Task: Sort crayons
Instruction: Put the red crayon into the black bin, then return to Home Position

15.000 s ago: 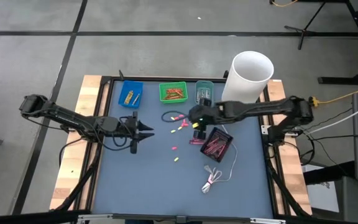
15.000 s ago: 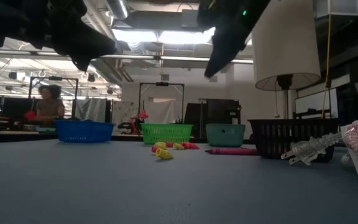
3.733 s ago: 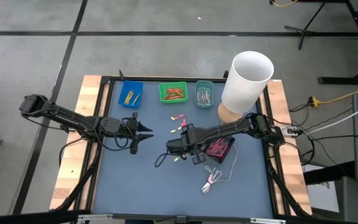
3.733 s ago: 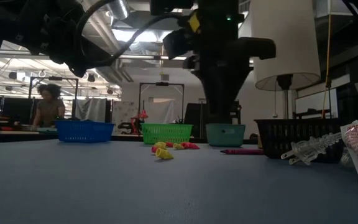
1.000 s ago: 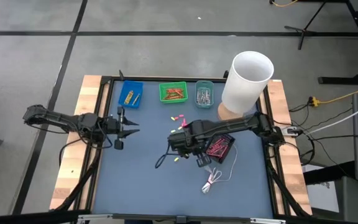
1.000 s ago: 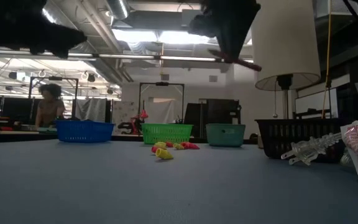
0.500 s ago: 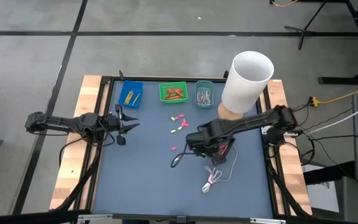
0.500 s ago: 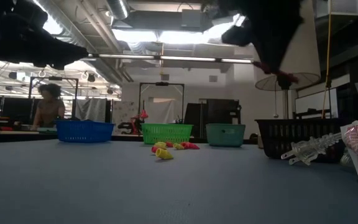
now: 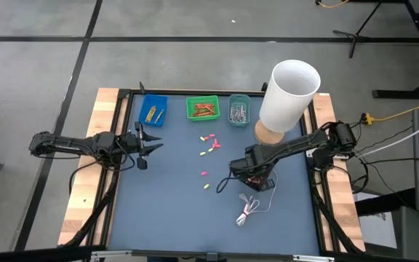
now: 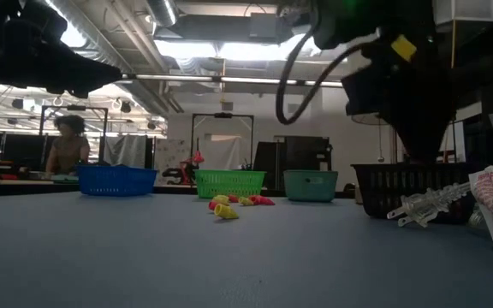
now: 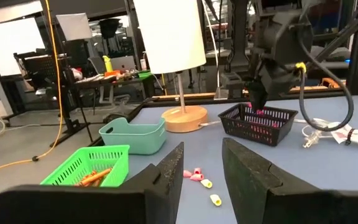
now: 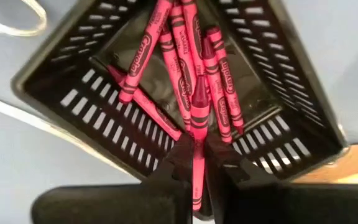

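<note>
The right gripper [image 12: 196, 163] is clamped on a pink crayon [image 12: 198, 124], which now hangs over the black basket [image 9: 262, 178] of pink crayons [image 12: 178, 56]; a second ago it was still out above the mat. Judging by this, the drop is next. Farther along the mat [image 9: 166, 211], loose pink and yellow eraser caps remain unsorted. The left gripper [image 11: 201, 180] waits with fingers apart at the table's left side, facing across the mat.

From above, my right arm hides the black basket [image 9: 262, 177]; beside it, the loose eraser caps (mere specks) are small but can be told apart.
</note>
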You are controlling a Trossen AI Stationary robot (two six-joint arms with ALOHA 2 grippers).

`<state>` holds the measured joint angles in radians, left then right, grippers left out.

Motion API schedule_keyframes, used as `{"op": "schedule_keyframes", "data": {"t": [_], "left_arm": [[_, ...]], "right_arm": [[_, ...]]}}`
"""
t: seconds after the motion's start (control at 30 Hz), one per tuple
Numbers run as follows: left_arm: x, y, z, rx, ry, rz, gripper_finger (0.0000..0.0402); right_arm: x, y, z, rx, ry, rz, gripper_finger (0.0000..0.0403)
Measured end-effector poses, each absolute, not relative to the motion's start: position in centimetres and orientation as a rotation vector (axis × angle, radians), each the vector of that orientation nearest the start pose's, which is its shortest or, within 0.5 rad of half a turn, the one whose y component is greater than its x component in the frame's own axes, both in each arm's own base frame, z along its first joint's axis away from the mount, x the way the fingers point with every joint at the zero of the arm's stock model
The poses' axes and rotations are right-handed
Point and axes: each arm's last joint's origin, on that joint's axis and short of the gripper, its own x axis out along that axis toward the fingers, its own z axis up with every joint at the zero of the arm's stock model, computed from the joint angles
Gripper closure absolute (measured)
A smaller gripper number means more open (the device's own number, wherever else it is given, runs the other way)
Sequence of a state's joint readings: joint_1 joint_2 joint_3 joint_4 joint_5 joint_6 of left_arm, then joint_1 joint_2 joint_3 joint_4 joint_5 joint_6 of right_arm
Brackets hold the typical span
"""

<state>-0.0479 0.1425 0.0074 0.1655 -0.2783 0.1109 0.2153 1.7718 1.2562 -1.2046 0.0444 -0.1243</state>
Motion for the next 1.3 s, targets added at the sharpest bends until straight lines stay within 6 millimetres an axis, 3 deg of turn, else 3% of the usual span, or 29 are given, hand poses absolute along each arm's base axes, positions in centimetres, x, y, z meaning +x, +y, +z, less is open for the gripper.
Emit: {"op": "schedule_keyframes", "data": {"t": [0.33,0.43,0.63,1.07,1.3], "left_arm": [[10.5,0.3,17.0,0.101,-0.018,0.232,0.0305],[10.5,0.3,17.0,0.112,-0.016,0.233,0.0305],[10.5,0.3,17.0,0.135,-0.013,0.233,0.0305],[10.5,0.3,17.0,0.136,-0.014,0.233,0.0305],[10.5,0.3,17.0,0.136,-0.014,0.233,0.0305]], "right_arm": [[30.0,6.4,19.0,-0.280,1.621,0.202,0.0382],[30.5,6.5,19.0,-0.268,1.572,0.150,0.0360],[30.8,5.9,19.1,-0.418,1.522,-0.013,0.0312],[30.8,5.9,19.1,-0.449,1.529,0.014,0.0300],[29.6,5.7,21.1,-0.474,1.517,0.029,0.0300]]}}
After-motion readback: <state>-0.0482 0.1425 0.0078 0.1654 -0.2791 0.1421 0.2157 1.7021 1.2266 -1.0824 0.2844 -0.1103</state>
